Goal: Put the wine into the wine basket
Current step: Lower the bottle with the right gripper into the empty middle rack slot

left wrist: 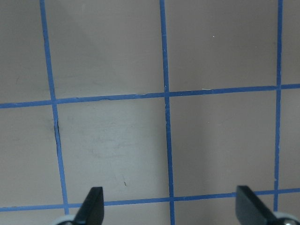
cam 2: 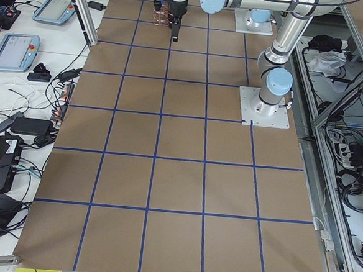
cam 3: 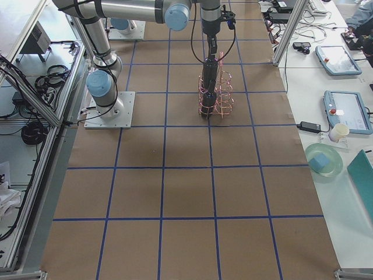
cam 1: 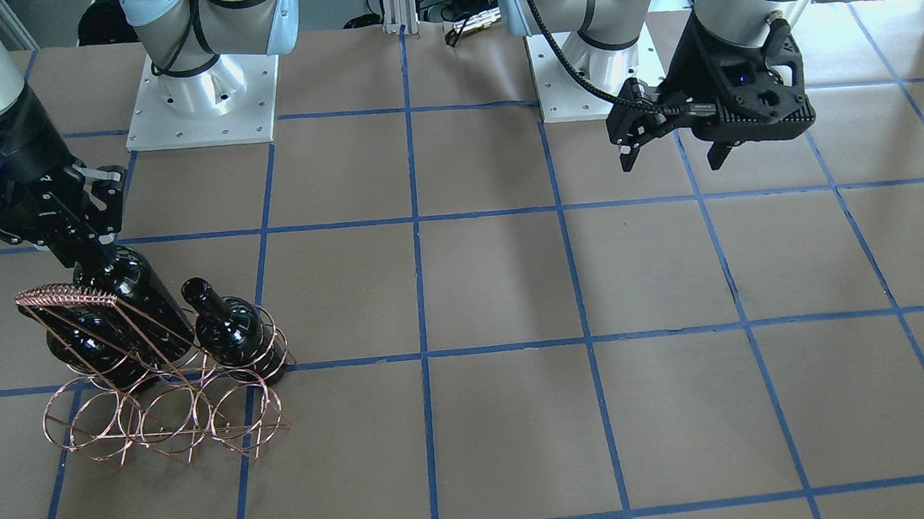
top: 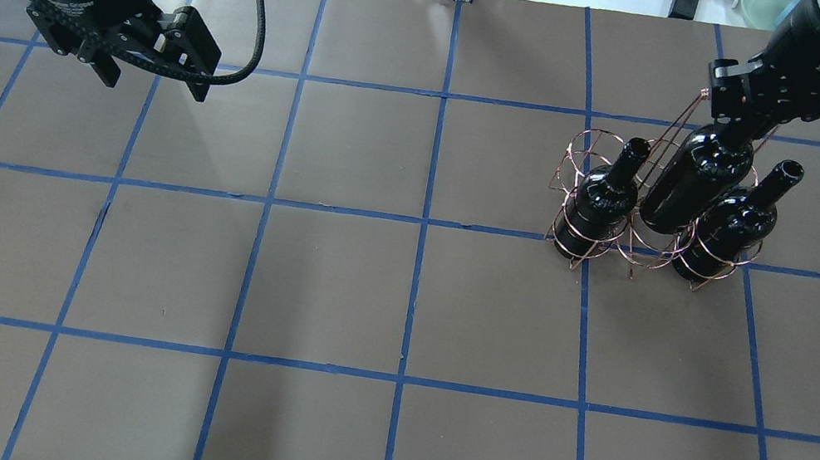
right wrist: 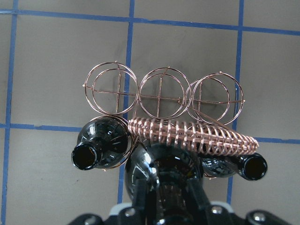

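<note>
The copper wire basket (cam 1: 67, 296) stands at the table's right side (top: 569, 150), its handle (right wrist: 197, 133) slanted over the middle. Two black wine bottles stand in the end rings of the row nearest me, one (top: 605, 197) on the left and one (top: 732, 223) on the right. My right gripper (top: 737, 123) is shut on the neck of a third bottle (top: 692, 187), whose lower body hangs above the middle ring between them (cam 1: 135, 299). It does not touch the table. The three far rings (right wrist: 159, 91) hold nothing. My left gripper (top: 153, 84) is open and empty, far to the left (left wrist: 171, 208).
Brown table paper with a blue tape grid (top: 424, 220) spreads between the arms. The two arm bases (cam 1: 200, 90) stand at the robot's edge. Monitors, tablets and cables lie on side benches (cam 3: 344, 111) beyond the table.
</note>
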